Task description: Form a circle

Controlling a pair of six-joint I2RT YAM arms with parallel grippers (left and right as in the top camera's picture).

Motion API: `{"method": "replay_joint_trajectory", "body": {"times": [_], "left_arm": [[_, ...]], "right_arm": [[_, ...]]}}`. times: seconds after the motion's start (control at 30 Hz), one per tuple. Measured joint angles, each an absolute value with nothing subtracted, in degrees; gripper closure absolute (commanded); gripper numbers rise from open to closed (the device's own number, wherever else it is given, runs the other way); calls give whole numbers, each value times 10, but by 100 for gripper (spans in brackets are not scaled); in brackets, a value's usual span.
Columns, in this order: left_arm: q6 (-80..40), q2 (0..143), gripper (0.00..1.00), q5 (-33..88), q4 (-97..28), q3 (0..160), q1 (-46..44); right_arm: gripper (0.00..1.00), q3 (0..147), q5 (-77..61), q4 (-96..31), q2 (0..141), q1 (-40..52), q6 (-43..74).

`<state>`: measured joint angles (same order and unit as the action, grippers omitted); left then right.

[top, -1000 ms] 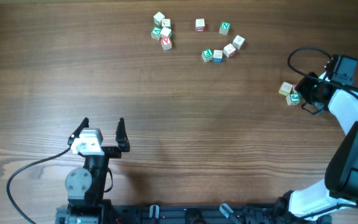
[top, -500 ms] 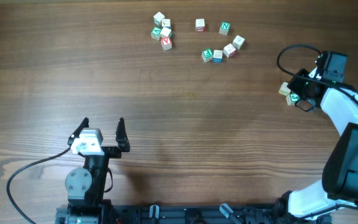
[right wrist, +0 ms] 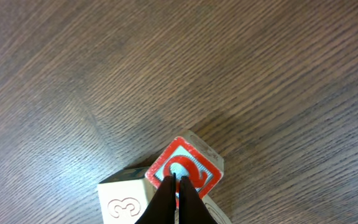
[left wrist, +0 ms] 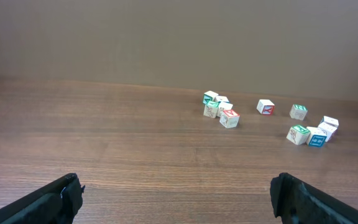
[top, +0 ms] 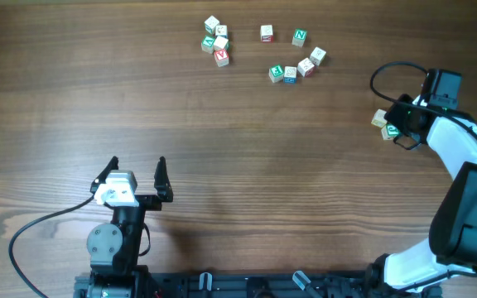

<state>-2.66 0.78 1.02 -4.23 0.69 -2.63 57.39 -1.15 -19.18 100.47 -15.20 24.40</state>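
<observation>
"Red-faced block (right wrist: 185, 169) under the right gripper (right wrist: 176, 185): why is that arm working so far from the N block (top: 300, 36)?"

"My guess is it's collecting strays. That one and the block marked 3 (right wrist: 124, 202), touching it, lie well apart from the N block, out on the right arm's side of the surface (top: 247, 165). A circle needs them brought in. The jaws are pressed together with nothing between them and their tip is over the red face, so it reads as a nudge, not a pickup."

"And the rest?"

"A loose arc (top: 305, 67) curls away from the N block, like part of a ring. Beyond it, on the left arm's side, is a tight clump (top: 221, 56) of five. The left gripper (top: 137, 163) has its jaws wide and empty. It sits well apart from the N block, near the robot's base, probably just idle."

"Anything you can't make out?"

"Whether the tip actually touches the red face. It also covers part of the character there. The frame edge cuts off the block marked 3. A pale edge beside the red one could be its own side or a third block. From overhead, most letters are too small to read."
</observation>
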Motion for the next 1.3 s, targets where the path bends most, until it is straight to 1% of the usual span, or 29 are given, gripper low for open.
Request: {"method": "replay_joint_trajectory", "body": {"times": [1.3], "left_arm": [[-27,8,0,10,-42,7,-26]], "right_arm": [[95,575,39,-184,1012,-152,248]]}}
